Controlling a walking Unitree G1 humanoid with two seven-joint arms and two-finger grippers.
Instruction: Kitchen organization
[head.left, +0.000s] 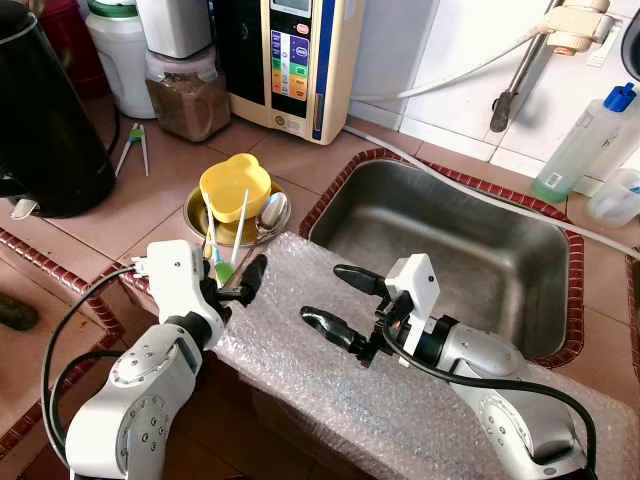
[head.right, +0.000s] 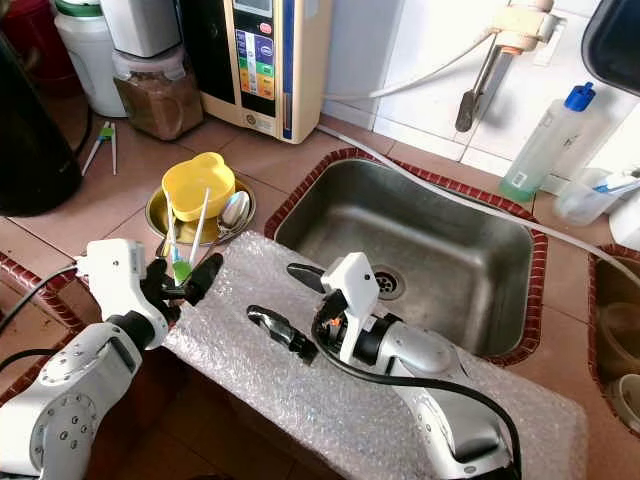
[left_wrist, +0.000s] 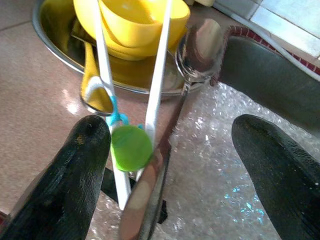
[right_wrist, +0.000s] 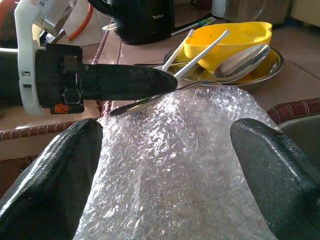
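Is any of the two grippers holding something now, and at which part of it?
Nothing is held. The left gripper is open around the handle ends of the chopsticks and spoon, not closed on them. The right gripper hangs open above the bubble wrap.

1. A yellow bowl (head.left: 235, 187) is sitting upright in a steel dish (head.left: 196, 213) on the desk beside the sink.
2. A steel spoon (head.left: 273, 210) is leaning on the dish rim, handle reaching down onto the bubble wrap (head.left: 400, 400).
3. White training chopsticks (head.left: 238, 226), joined by a green clip (left_wrist: 131, 147), are leaning against the bowl, tips up.
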